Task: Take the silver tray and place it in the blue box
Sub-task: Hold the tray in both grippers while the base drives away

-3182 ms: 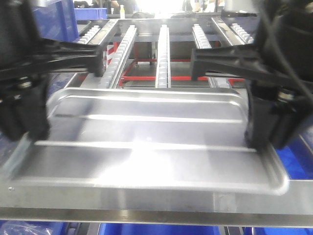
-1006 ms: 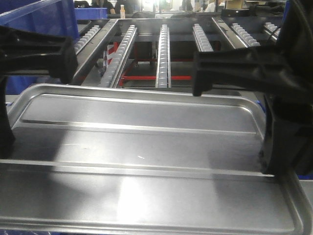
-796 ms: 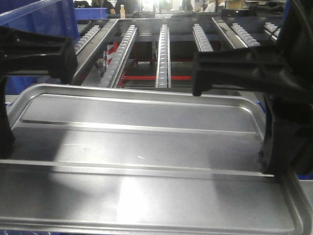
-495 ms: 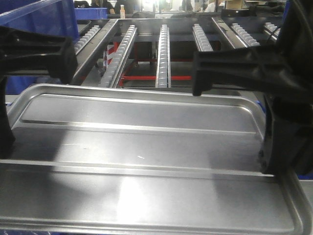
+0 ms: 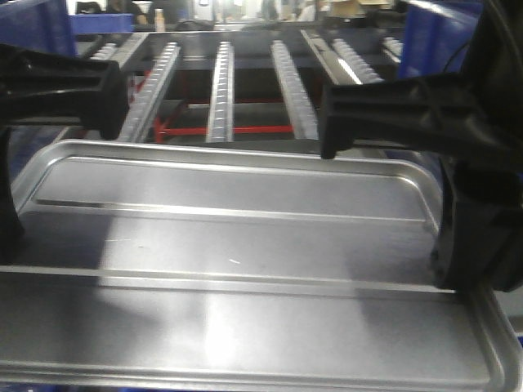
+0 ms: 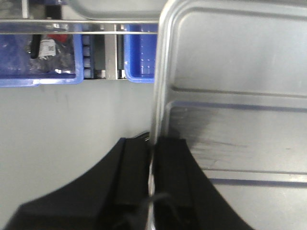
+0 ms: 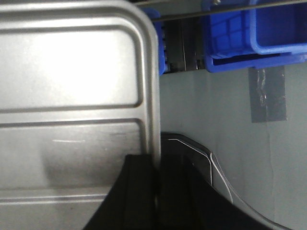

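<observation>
The silver tray (image 5: 237,245) fills the front view, held level between both arms above the floor. My left gripper (image 5: 6,237) is shut on the tray's left rim; the left wrist view shows its fingers (image 6: 136,167) pinching the rim of the tray (image 6: 230,96). My right gripper (image 5: 458,261) is shut on the right rim, with its fingers (image 7: 141,187) clamped either side of the edge of the tray (image 7: 72,72). A blue crate (image 7: 254,33) sits beyond the tray's right corner. I cannot tell whether it is the blue box.
A roller conveyor rack (image 5: 221,82) with a red frame stands behind the tray. Blue bins (image 6: 38,57) sit under a metal rail in the left wrist view. Blue crates show at the far left (image 5: 33,24) and far right (image 5: 441,16). Grey floor (image 7: 240,158) lies below.
The tray has come up off the metal table and closer to the camera. In the last half second the rack has slid left in view and a blue crate has appeared at right.
</observation>
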`<state>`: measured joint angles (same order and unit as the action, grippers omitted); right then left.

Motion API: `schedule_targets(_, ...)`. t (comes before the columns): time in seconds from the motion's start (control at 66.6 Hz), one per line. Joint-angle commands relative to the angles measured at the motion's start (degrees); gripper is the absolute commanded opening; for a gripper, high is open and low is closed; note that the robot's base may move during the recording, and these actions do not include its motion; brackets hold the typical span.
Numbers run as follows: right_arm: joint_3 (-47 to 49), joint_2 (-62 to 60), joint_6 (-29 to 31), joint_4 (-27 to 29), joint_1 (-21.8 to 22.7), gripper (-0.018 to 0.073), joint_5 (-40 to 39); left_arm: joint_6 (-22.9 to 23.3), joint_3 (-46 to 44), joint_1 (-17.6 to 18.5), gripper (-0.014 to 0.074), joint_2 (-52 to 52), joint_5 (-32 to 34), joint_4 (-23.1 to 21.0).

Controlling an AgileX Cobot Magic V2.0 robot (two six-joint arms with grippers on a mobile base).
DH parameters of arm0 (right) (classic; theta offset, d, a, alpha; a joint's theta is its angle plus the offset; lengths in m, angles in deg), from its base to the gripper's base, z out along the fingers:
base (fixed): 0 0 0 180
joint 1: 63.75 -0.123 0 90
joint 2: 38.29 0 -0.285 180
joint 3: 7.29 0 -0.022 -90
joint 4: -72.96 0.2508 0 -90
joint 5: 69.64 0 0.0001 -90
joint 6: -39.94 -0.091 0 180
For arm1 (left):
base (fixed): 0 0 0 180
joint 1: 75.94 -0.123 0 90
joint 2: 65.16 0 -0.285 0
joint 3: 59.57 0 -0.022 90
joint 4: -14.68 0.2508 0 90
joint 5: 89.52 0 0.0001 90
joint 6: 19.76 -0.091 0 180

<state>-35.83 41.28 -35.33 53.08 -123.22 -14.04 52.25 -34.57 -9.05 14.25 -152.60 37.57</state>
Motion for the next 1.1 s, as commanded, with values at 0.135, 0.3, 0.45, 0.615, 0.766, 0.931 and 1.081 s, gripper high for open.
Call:
schedule_targets(0.135, 1.77, -1.77, 0.04, -1.85, -0.15, 0.0069, -2.64, 0.64, -1.64, 0.74, -0.0009, -1.41, 1.7, 1.19)
schedule_targets(0.3, 1.77, -1.77, 0.04, -1.85, -0.15, 0.0069, -2.64, 0.64, -1.64, 0.74, -0.0009, -1.41, 1.7, 1.19)
schedule_targets(0.45, 1.77, -1.77, 0.04, -1.85, -0.15, 0.0069, -2.58, 0.64, -1.64, 0.74, -0.0009, -1.41, 1.7, 1.19)
schedule_targets(0.615, 1.77, -1.77, 0.04, -1.85, -0.15, 0.0069, -2.58, 0.64, -1.64, 0.74, -0.0009, -1.41, 1.7, 1.19)
schedule_targets(0.766, 1.77, -1.77, 0.04, -1.85, -0.15, 0.0069, -2.58, 0.64, -1.64, 0.74, -0.0009, -1.41, 1.7, 1.19)
schedule_targets(0.931, 1.77, -1.77, 0.04, -1.85, -0.15, 0.0069, -2.58, 0.64, -1.64, 0.74, -0.0009, -1.41, 1.7, 1.19)
schedule_targets(1.081, 1.77, -1.77, 0.04, -1.85, -0.15, 0.0069, -2.58, 0.64, -1.64, 0.74, -0.0009, -1.41, 1.7, 1.19)
